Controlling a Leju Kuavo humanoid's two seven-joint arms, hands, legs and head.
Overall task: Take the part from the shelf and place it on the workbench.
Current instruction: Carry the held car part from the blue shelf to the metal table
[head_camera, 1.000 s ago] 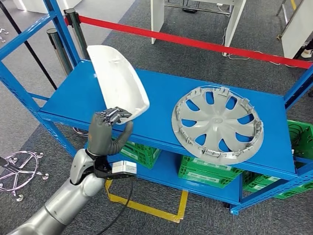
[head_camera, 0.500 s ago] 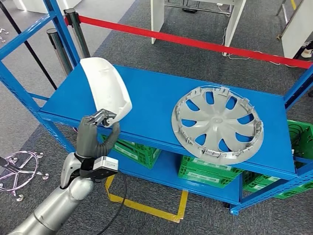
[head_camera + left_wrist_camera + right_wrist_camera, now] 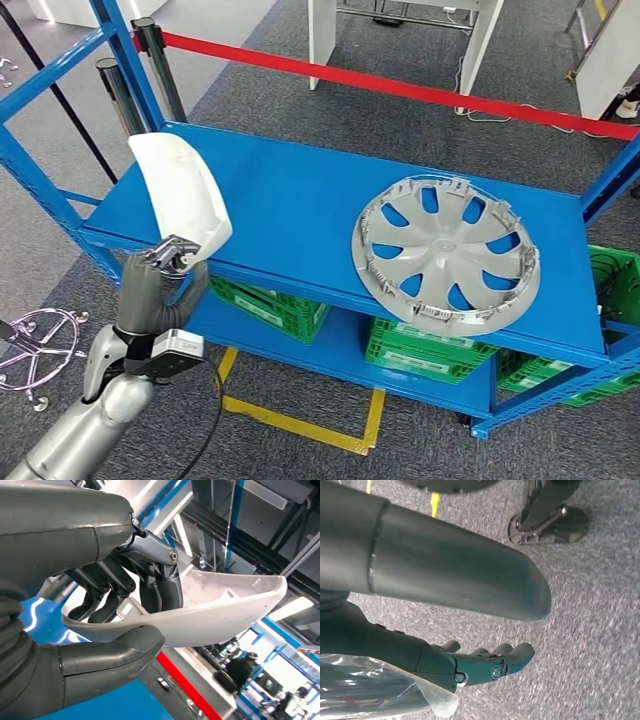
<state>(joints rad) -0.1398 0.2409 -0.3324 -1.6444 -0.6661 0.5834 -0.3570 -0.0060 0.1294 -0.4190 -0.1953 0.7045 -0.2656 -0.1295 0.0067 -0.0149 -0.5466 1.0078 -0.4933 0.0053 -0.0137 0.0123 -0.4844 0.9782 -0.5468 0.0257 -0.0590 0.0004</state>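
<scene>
My left hand (image 3: pixel 151 285) grips a white curved plastic part (image 3: pixel 180 194) by its near edge and holds it up at the front left corner of the blue shelf (image 3: pixel 302 215). In the left wrist view the thumb lies under the part (image 3: pixel 211 615) and the dark fingers (image 3: pixel 162 580) reach into its hollow side. My right hand (image 3: pixel 471 665) hangs over grey carpet, its fingers stretched out and nothing in them.
A grey wheel cover (image 3: pixel 445 255) lies flat on the right half of the shelf. Green crates (image 3: pixel 423 350) sit on the lower level. A red barrier tape (image 3: pixel 392 85) on posts runs behind the shelf. Yellow floor marking (image 3: pixel 302 425) lies in front.
My left hand has carried the white part left and toward me, off the shelf top to its front left corner. The wheel cover has stayed put.
</scene>
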